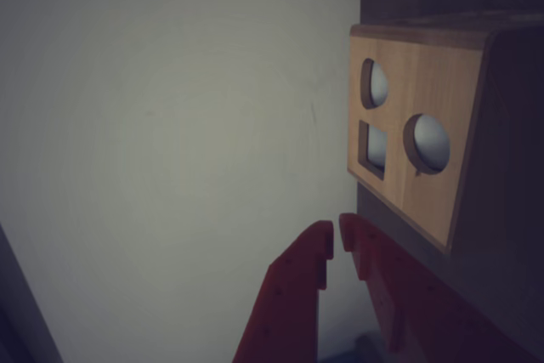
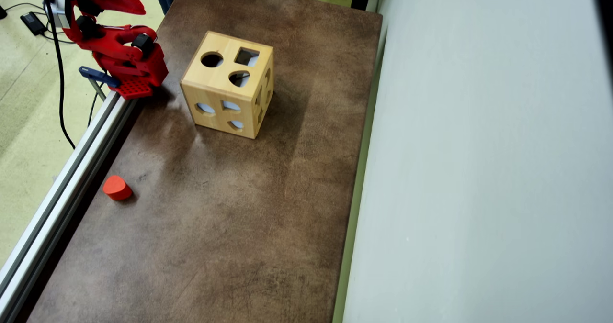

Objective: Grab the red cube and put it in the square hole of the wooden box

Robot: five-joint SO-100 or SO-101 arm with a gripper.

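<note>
The pale wooden box sits near the table's far end, its square hole on top; broad bare brown surface stretches below. The gripper is nearly closed, empty; no red cube shows

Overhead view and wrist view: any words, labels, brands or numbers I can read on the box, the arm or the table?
None: no readable text shows in either view.
Wooden box: bare wood with shaped cutouts only, no print.
Red arm and tool: plain red plastic, no marking seen.
Orange-red block: unmarked.
Brown table: no label.
</note>
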